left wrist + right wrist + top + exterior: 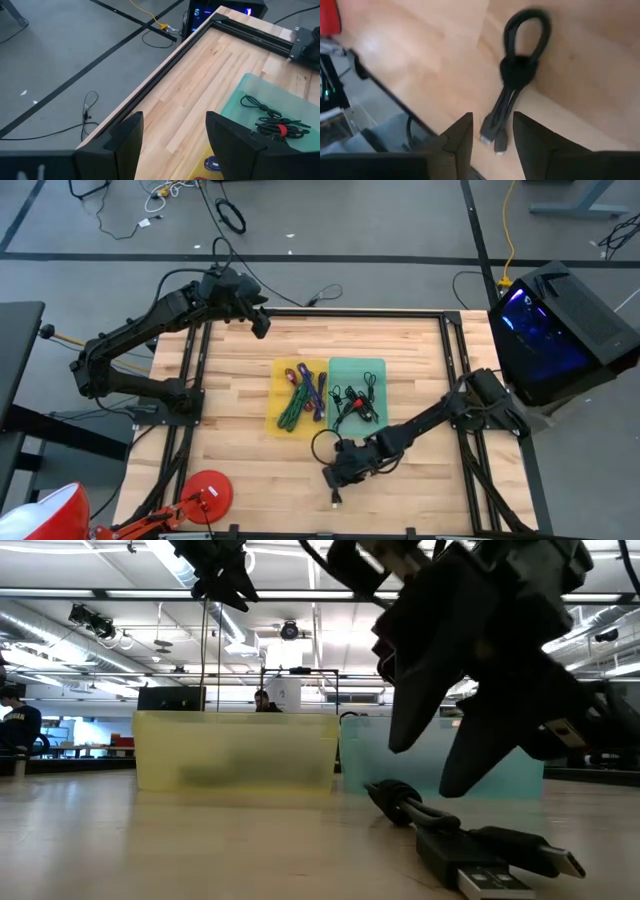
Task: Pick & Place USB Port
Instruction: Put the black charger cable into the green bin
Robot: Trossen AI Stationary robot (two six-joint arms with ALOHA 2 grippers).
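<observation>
High view shows the bundled black USB cable point(330, 465) lying on the bare wooden table point(240, 350) near its front edge, just in front of the teal tray point(378, 370) and apart from the yellow tray point(276, 395) beside it; both trays already hold coiled cables. The right gripper point(340, 470) hovers low over this cable with its jaws parted and nothing between them, and in the right wrist view the two dark fingers point(457, 137) straddle the plug ends point(492, 140) of the cable, whose loop is cinched by a tie point(519, 67) at the middle. The left gripper point(258, 320) waits raised over the table's far left corner, jaws likewise apart and empty. The cable looks light and limp, so it will likely sag and swing once lifted, and the smooth jacket may slip in a shallow pinch. The tied waist seems the best place to take hold, since the strands there are gathered, thicker and close to the balance point; the plugs in the low view point(500, 860) are stiff but offer only a narrow grip at one end.
</observation>
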